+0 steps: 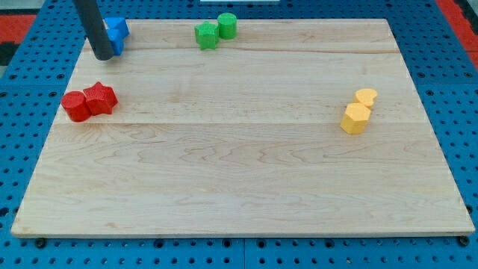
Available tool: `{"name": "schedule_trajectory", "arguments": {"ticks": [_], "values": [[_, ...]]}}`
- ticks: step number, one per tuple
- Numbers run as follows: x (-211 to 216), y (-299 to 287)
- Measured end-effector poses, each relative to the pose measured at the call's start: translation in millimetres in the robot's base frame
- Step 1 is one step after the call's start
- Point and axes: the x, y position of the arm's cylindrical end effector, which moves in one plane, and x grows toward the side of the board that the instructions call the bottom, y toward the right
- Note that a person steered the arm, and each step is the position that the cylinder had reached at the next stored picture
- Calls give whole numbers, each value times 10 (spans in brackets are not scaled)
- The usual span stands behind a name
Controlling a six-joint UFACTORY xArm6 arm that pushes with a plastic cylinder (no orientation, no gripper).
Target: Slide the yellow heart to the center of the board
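The yellow heart (366, 96) lies at the view's right side of the wooden board (239, 172). It touches a yellow hexagonal block (356, 118) just below and to its left. My tip (103, 57) rests on the board at the view's top left corner, far from both yellow blocks. The dark rod partly hides a blue block (116, 32) right behind it.
Two green blocks sit near the top edge, a star-shaped one (207, 35) and a round one (227, 25). Two red blocks (75, 105) (100, 99) touch each other at the left side. A blue pegboard (448, 67) surrounds the board.
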Motion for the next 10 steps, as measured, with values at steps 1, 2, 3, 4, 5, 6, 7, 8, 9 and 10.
{"name": "schedule_trajectory", "arguments": {"ticks": [1,2,3,4,5,6,7,8,9,10], "values": [[264,383],[534,1278],[760,1722],[563,1821],[391,2484],[383,3549],[250,4389],[234,4830],[234,5064],[366,5403]]}}
